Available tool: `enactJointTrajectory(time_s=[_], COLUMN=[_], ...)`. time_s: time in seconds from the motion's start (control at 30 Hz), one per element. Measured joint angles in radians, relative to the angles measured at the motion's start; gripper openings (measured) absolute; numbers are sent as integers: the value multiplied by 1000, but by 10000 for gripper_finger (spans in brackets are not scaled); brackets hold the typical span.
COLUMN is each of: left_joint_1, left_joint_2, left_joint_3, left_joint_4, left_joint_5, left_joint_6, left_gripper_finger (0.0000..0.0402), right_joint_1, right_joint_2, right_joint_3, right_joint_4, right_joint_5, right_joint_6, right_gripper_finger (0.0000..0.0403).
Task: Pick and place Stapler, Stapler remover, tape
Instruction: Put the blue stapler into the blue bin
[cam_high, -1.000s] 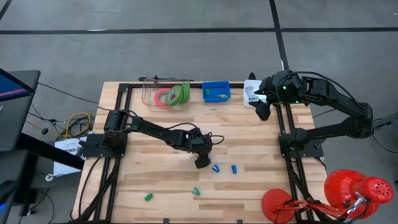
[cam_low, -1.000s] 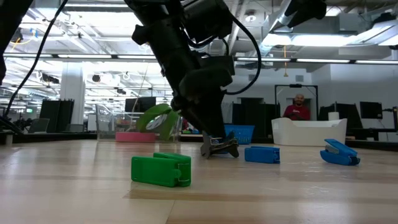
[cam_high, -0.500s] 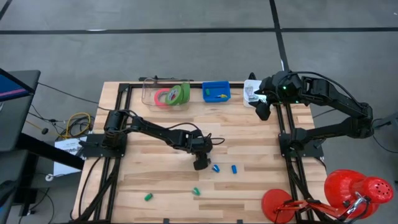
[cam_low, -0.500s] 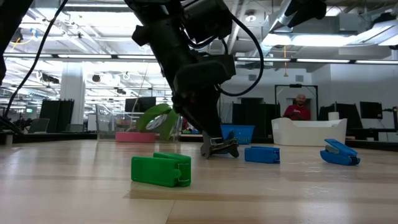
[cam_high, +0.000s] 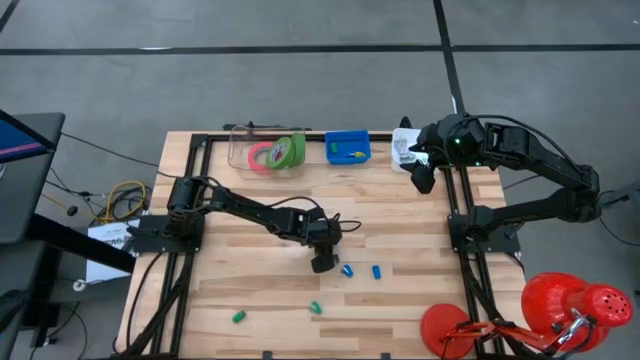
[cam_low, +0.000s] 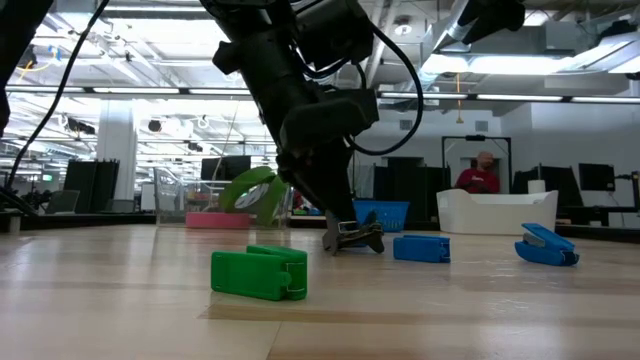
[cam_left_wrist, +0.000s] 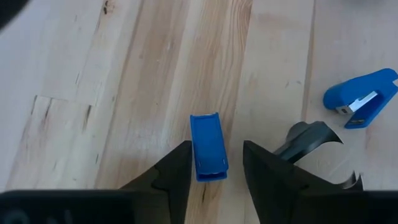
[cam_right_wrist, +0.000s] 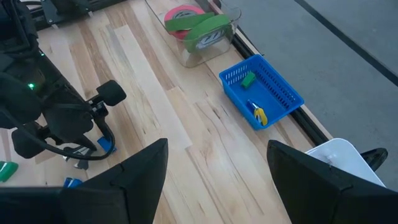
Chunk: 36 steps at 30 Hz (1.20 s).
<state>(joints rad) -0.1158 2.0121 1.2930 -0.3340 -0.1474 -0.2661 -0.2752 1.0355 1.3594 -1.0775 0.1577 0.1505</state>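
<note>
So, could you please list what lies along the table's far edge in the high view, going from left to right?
Clear container holding the tape rolls → blue basket → white bin → right pincer.

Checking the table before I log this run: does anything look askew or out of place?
Mostly loose pieces. Two green staplers lie scattered near the front edge, far from the blue basket. In the clear bin, one green tape roll leans tilted against the pink one. The left hand is open around a blue stapler.
</note>
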Motion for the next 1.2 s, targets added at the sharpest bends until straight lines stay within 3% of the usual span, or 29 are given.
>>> enactJointTrajectory(time_s=[0.5,1.2], left_joint_1=[5,75], left_joint_2=[0,-59], left_joint_3=[0,3], left_joint_4=[-6,5], left_joint_5=[-1,-7], left_joint_6=[0,0], left_gripper_finger=[88,77], right_joint_1=[0,0], right_joint_2=[0,0], right_joint_3=[0,0], right_joint_4=[0,-3], right_joint_5=[0,-2], right_joint_6=[0,-3], right_gripper_finger=[265,265])
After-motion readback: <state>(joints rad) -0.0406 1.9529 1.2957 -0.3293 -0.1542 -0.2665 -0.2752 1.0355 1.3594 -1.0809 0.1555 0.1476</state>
